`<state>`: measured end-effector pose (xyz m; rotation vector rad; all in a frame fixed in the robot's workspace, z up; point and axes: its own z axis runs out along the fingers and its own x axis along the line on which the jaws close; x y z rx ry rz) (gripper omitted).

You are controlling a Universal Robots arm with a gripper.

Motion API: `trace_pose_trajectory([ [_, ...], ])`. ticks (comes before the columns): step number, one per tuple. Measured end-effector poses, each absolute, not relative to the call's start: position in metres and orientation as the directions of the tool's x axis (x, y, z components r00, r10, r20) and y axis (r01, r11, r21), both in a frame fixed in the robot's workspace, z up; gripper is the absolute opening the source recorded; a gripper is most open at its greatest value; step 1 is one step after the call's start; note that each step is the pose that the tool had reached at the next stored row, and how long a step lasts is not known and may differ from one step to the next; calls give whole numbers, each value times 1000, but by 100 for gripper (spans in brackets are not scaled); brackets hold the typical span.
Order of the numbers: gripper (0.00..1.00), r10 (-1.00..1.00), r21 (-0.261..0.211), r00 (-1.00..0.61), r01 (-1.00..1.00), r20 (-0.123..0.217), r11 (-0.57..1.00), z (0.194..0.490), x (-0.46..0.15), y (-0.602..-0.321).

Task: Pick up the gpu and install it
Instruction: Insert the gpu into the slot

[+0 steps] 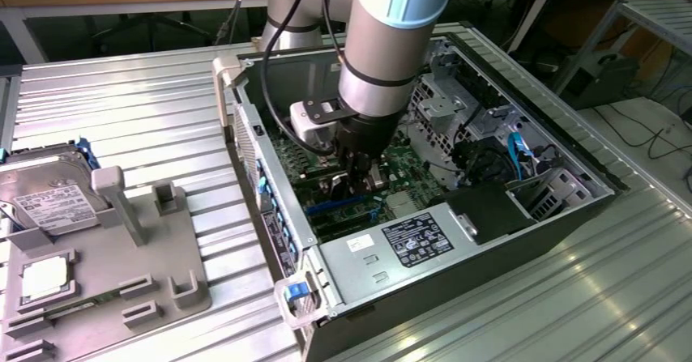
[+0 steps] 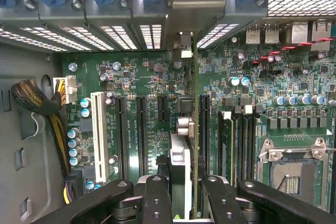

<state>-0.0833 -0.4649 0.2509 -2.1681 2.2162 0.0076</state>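
Tray (image 1: 162, 297): nearest, at the exterior view's left, a grey holder on the metal table (image 1: 562, 297); a small square chip (image 1: 45, 277) sits in it, and a hard drive (image 1: 44, 196) with a white label lies just beyond.

Computer case (image 1: 357, 273): lying open on its side, near the middle of the table, with the green board (image 2: 131, 77) exposed inside.

Gripper (image 2: 181, 187): down inside the case, its black fingers (image 2: 157, 198) clenched on the card from either side.

Card (image 2: 184, 129): the graphics card stands on edge between the fingers, thin and upright over the board, its silver bracket end (image 2: 184, 45) up against the slotted back wall of the case.

Slots: long black slots (image 2: 142, 135) lie on both sides of the card; it seems lined up with one of them, though the card hides whether its lower edge has already entered.

Step in hand: the pick-up looks done; this is the install, with the card over or at its slot.

Next move calls for: a straight push toward the board, keeping the card square to the slot and the bracket clear of the back wall, with no twist.

Arm (image 1: 378, 54): rises from the case toward the far side of the table.
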Motion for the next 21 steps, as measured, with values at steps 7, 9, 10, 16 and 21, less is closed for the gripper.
trace_pose_trajectory([
  [7,28,-999,-25,-21,-999,-33,22,251,-82,-464],
  [9,28,-999,-25,-22,-999,-33,22,250,-82,-464],
  [10,28,-999,-25,-21,-999,-33,22,250,-82,-464],
  [16,28,-999,-25,-22,-999,-33,22,250,-84,-463],
  [21,28,-999,-24,-22,-999,-32,22,250,-85,-462],
])
